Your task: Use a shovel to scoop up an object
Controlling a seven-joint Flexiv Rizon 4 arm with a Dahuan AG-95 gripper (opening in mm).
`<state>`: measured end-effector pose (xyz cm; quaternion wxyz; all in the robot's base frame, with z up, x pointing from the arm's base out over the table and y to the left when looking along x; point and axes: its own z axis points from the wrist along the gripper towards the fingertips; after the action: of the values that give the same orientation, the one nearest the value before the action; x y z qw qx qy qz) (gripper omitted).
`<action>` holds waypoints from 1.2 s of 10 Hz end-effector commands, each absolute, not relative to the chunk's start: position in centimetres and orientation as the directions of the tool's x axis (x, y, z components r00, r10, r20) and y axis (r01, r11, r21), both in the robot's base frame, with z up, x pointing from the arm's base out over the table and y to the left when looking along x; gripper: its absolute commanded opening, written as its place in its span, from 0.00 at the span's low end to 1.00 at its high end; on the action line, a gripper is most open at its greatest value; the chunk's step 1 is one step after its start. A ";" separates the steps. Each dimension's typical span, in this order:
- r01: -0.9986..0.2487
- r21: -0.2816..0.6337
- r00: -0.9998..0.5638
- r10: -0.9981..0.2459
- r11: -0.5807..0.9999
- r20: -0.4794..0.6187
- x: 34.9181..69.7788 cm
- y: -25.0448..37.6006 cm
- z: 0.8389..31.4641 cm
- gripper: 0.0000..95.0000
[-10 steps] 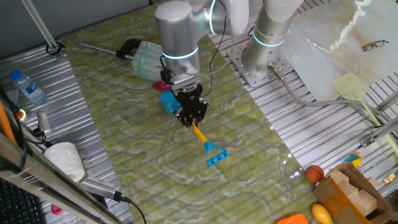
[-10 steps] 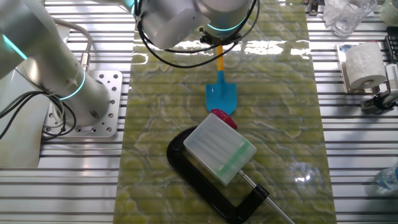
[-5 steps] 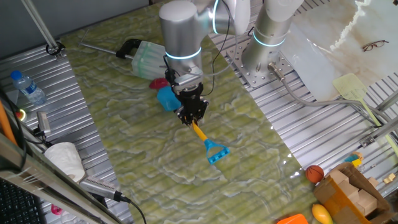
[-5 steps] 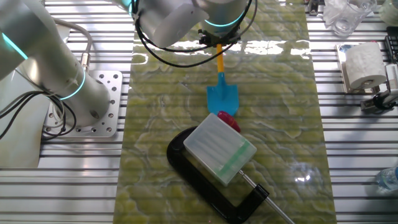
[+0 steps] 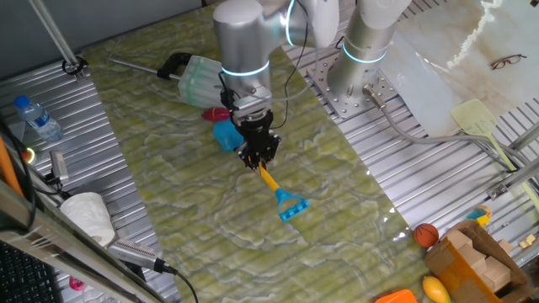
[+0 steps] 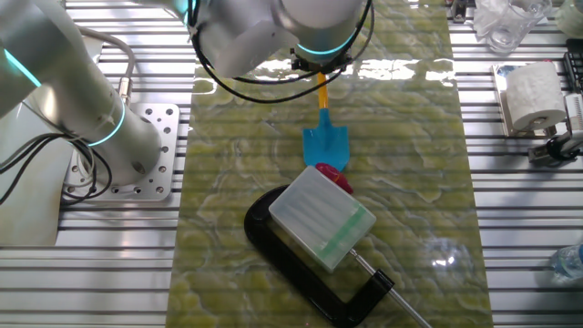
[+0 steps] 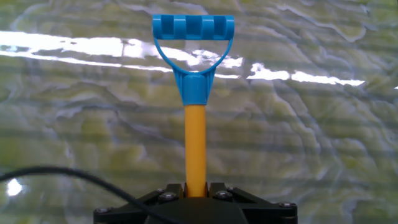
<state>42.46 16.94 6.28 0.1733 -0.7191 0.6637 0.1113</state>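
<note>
My gripper is shut on the yellow shaft of the shovel. In the hand view the shaft rises from between the black jaws of the gripper to the blue D-shaped end. The blue blade points at the object, a small dark red oval piece lying against the clear plastic box. The blade's tip sits right at the red piece's edge; whether they touch I cannot tell. In the first fixed view the red piece peeks out beside the arm.
The C-clamp's black frame curves toward the near mat edge. A water bottle and a white paper roll sit on the left metal strip. An orange ball and a cardboard box lie at the lower right. The paper roll stands at the right in the second fixed view.
The gripper with the shovel has shifted slightly, bringing the blue blade closer to the red piece by the plastic box. Between half a second ago and now almost nothing moved.
</note>
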 end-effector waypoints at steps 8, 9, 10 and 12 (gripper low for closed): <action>-0.991 -0.103 0.117 -0.920 -0.084 -0.375 41.9 16.7 7.3 0.00; -0.993 -0.097 0.106 -0.917 -0.074 -0.385 41.9 16.8 7.3 0.00; -0.995 -0.084 0.078 -0.909 -0.047 -0.410 41.9 16.8 7.4 0.00; -0.996 -0.079 0.067 -0.906 -0.037 -0.419 42.0 17.0 7.6 0.00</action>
<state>42.66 17.31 7.17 0.1802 -0.7080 0.6717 0.1227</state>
